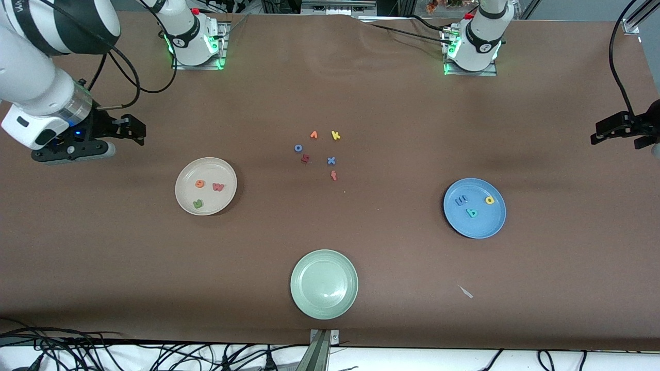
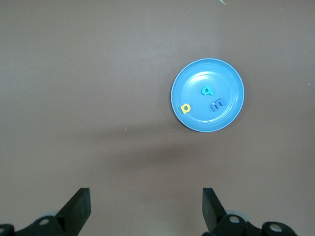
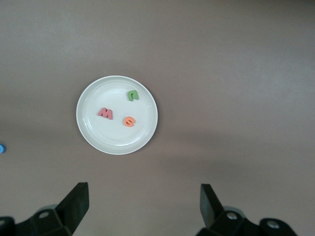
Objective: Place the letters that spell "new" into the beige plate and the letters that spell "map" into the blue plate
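Note:
The beige plate [image 1: 181, 180] holds the orange "e" [image 1: 199, 183], red "w" [image 1: 218, 187] and green "n" [image 1: 198, 204]. The blue plate [image 1: 479, 226] holds the blue "m" [image 1: 462, 201], yellow "a" [image 1: 490, 200] and teal "p" [image 1: 472, 212]. My right gripper [image 1: 140, 132] hangs open and empty over bare cloth toward the right arm's end. Its wrist view shows the beige plate [image 3: 98, 132] past its gripper [image 3: 144, 194]. My left gripper [image 1: 596, 132] hangs open and empty at the left arm's end. The blue plate [image 2: 197, 118] shows past that gripper [image 2: 146, 196].
A pale green plate [image 1: 296, 288] sits near the front camera at mid-table. Several loose letters lie in the middle: orange "v" [image 1: 313, 135], yellow "k" [image 1: 335, 135], blue "o" [image 1: 298, 148], blue "x" [image 1: 331, 161], red "f" [image 1: 334, 175]. A white scrap [image 1: 466, 292] lies on the cloth.

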